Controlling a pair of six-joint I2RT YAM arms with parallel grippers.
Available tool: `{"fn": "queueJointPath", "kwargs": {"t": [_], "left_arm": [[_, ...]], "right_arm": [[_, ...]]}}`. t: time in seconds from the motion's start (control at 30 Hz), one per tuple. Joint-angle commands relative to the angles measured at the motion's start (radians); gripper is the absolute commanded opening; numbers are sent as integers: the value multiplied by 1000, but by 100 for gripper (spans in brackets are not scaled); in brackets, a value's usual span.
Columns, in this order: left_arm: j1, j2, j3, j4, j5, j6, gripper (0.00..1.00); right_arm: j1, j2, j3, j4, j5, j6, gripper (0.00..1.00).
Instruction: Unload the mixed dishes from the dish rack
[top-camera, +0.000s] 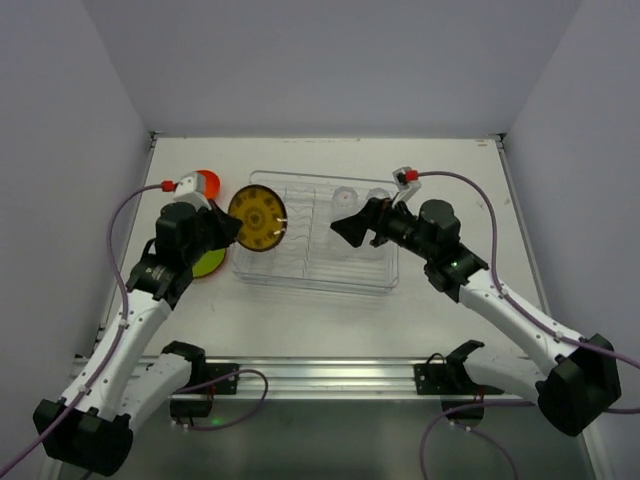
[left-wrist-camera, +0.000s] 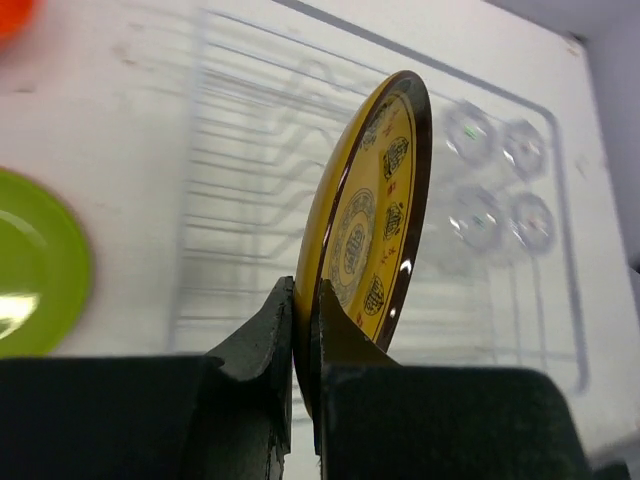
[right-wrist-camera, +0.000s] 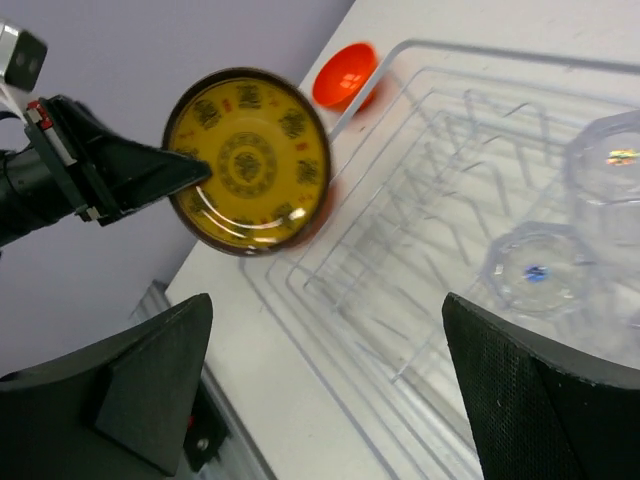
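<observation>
While left claw (left-wrist-camera: 303, 305) pinches yellow-brown plate (left-wrist-camera: 372, 225), its characters illegible, right claw (right-wrist-camera: 330, 360) wide

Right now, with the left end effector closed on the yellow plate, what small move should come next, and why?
Probably carry it left, off the dish rack, toward the table near the green plate. The left end effector pinches the yellow plate by its rim, in the air above the rack's left end, and the green plate lies outside the rack.

No readable text, dark character-like marks ringing the yellow-brown plate (right-wrist-camera: 247, 160), too small to make out
</observation>
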Motion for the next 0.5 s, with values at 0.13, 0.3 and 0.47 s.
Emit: {"fn": "queueJointPath", "kwargs": {"t": [0.13, 0.3, 0.47], "left_arm": [[601, 12, 24, -52, 87, -75, 0], [714, 128, -142, 141, 220, -171, 0], [723, 199, -168, 166, 124, -162, 0]], "right_arm": [[-73, -231, -96, -136, 245, -171, 99], [-96, -305, -119, -182, 288, -221, 99], [-97, -345, -126, -193, 264, -239, 99]]}}
